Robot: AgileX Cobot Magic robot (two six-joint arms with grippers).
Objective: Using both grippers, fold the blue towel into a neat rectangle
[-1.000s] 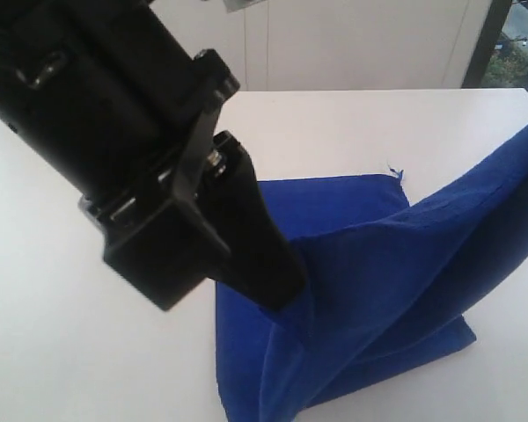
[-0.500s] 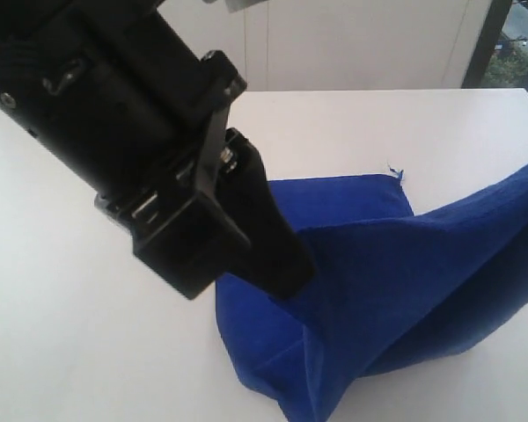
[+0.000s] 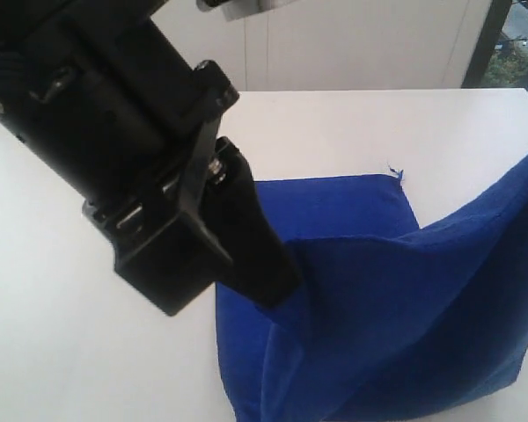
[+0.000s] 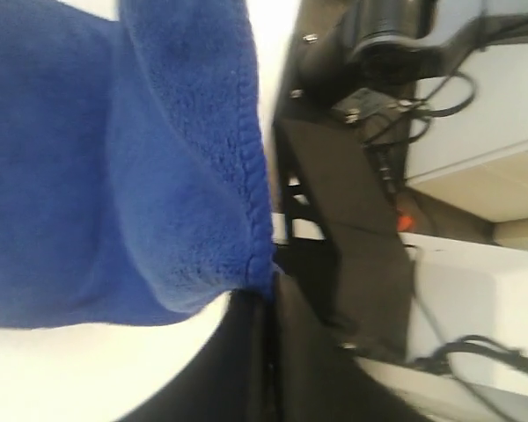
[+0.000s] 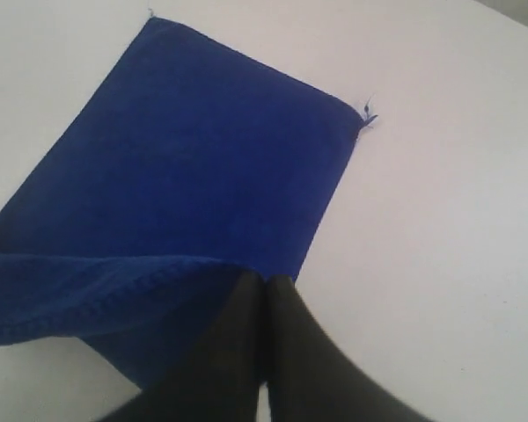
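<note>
The blue towel (image 3: 396, 290) lies partly flat on the white table (image 3: 352, 132), its near edge lifted off the surface. My left gripper (image 3: 286, 286) fills the left of the exterior view, shut on one raised corner of the towel. The left wrist view shows that corner (image 4: 260, 272) pinched between the closed left gripper (image 4: 266, 294). My right gripper (image 5: 264, 281) is shut on the other raised corner; the towel (image 5: 202, 149) spreads flat beyond it, with a thread tag (image 5: 367, 116) at a far corner. The right gripper itself lies outside the exterior view.
White cabinet doors (image 3: 352, 44) stand behind the table's far edge. A dark upright frame (image 3: 491, 40) rises at the back right. The left wrist view shows a black arm with cables (image 4: 370, 79) and a white shelf (image 4: 484, 299).
The left gripper stayed almost in place with its corner. The lifted towel fold now spreads lower and wider on the right.
</note>
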